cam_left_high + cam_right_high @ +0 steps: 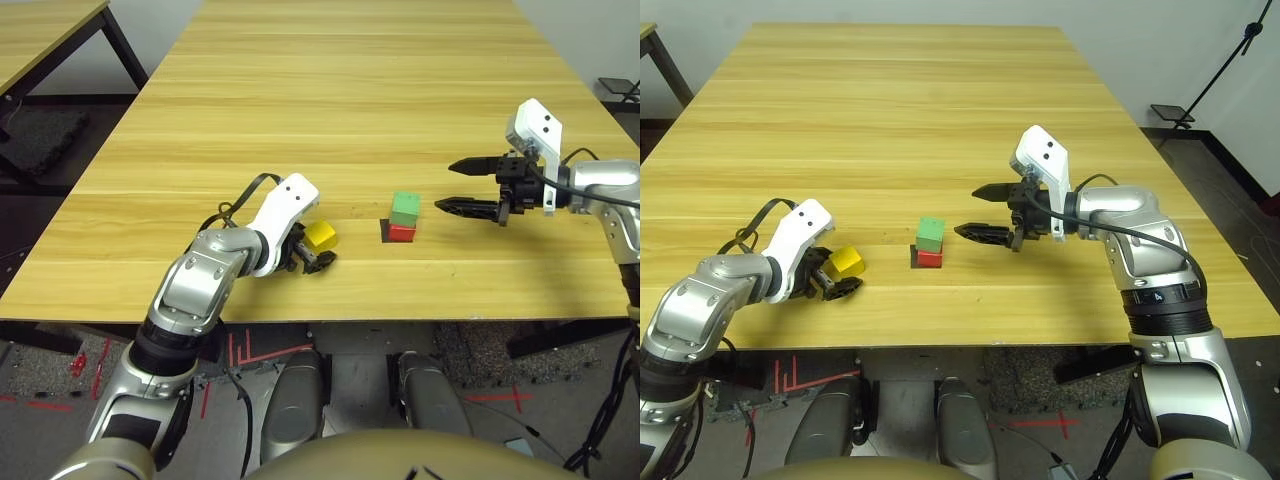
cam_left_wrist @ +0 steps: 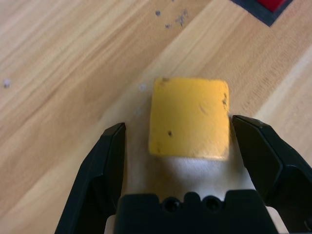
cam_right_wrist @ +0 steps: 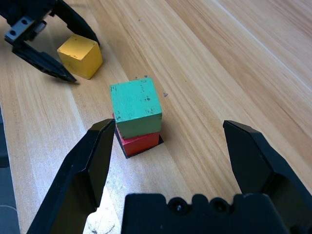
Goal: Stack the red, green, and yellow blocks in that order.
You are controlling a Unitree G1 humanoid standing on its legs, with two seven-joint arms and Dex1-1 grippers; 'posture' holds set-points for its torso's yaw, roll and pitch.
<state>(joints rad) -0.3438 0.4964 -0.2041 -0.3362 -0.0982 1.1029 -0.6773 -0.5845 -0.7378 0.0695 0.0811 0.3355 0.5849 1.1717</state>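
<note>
From where I'm standing, the robot's silver left arm reaches forward and inward over the near edge of the pale wooden table [image 1: 330, 120], its black two-fingered left gripper [image 2: 179, 139] angled down low at the tabletop. The pincer is spread wide, one finger on either side of the plain yellow cube [image 2: 190, 118], which sits on the wood between them. There's a gap on one side of it; on the other, finger and cube look very close, and I can't tell whether they touch.

Over on the robot's right, the other silver arm bends inward at the elbow, and its black two-fingered right gripper [image 1: 985, 212] points across toward the middle, also wide apart with nothing between its fingertips. Just beyond those tips stands a little stack: the pale green cube [image 1: 930, 234] on top of the bright red cube [image 1: 929, 259], which rests on a flat black square patch [image 1: 386, 231].
</note>
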